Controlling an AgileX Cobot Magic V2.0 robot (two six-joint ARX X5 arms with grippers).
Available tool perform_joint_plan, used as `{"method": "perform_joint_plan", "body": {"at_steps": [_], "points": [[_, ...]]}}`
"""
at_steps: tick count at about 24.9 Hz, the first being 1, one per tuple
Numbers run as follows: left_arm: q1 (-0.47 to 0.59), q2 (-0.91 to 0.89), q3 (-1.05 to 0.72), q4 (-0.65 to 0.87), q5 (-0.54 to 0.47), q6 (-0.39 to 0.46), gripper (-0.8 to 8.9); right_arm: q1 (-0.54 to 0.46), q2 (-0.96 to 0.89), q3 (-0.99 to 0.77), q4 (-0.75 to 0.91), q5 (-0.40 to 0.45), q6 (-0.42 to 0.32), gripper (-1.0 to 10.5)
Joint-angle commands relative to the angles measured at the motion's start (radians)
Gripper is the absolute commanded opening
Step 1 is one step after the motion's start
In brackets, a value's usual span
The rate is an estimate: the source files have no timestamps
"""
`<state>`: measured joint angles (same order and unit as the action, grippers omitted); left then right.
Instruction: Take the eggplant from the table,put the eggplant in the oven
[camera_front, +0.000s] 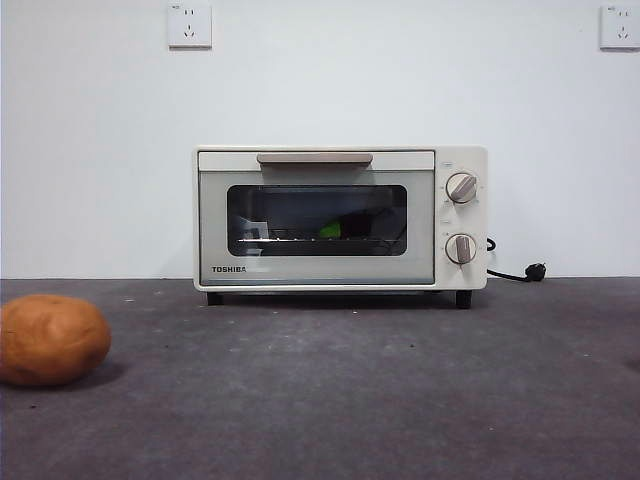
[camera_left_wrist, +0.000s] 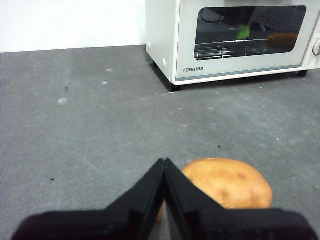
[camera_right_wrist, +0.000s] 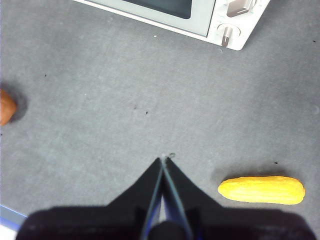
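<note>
- Potato (camera_front: 50, 339): round, orange-brown, lying on the table (camera_front: 330, 400) at the far left of the front view, well apart from the oven.
- Left gripper (camera_left_wrist: 164, 162): held above the table just beside the potato (camera_left_wrist: 227, 183); jaws pressed together, nothing between them.
- Oven (camera_front: 340, 218): cream-white Toshiba unit standing at the back of the table against the white wall; door closed, bar handle (camera_front: 314, 158) across the top of the door, two round knobs (camera_front: 461, 187) one above the other on its right panel.
- Eggplant (camera_front: 345, 225): inside the oven, lying on the wire rack behind the dark glass; its green cap shows clearly, the dark body is hard to make out.
- Power cord (camera_front: 515, 273): black, trailing on the table from the oven's right side.
- Right gripper (camera_right_wrist: 164, 161): held over bare table in front of the oven's knob side; jaws closed together, empty.
- Yellow corn-like toy (camera_right_wrist: 261, 190): elongated, lying on the table just beside the right gripper, apart from it.
</note>
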<state>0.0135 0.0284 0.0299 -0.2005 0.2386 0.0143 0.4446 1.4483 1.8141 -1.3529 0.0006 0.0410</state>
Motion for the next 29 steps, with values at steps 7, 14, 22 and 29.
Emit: {"method": "perform_joint_plan", "body": {"at_steps": [7, 14, 22, 29], "points": [[-0.001, 0.005, -0.009, 0.008, 0.003, -0.006, -0.04, -0.027, -0.002, 0.002, 0.027, 0.066, 0.005, 0.0], [-0.001, 0.020, -0.009, 0.008, 0.003, -0.006, -0.04, -0.036, -0.195, 0.002, 0.067, 0.111, -0.030, 0.0], [-0.001, 0.021, -0.009, 0.008, 0.003, -0.006, -0.04, -0.266, -0.489, 0.002, 0.074, 0.113, -0.048, 0.0], [-0.001, 0.021, -0.009, 0.008, 0.003, -0.006, -0.04, -0.330, -0.656, 0.001, 0.065, 0.163, -0.056, 0.0]]}}
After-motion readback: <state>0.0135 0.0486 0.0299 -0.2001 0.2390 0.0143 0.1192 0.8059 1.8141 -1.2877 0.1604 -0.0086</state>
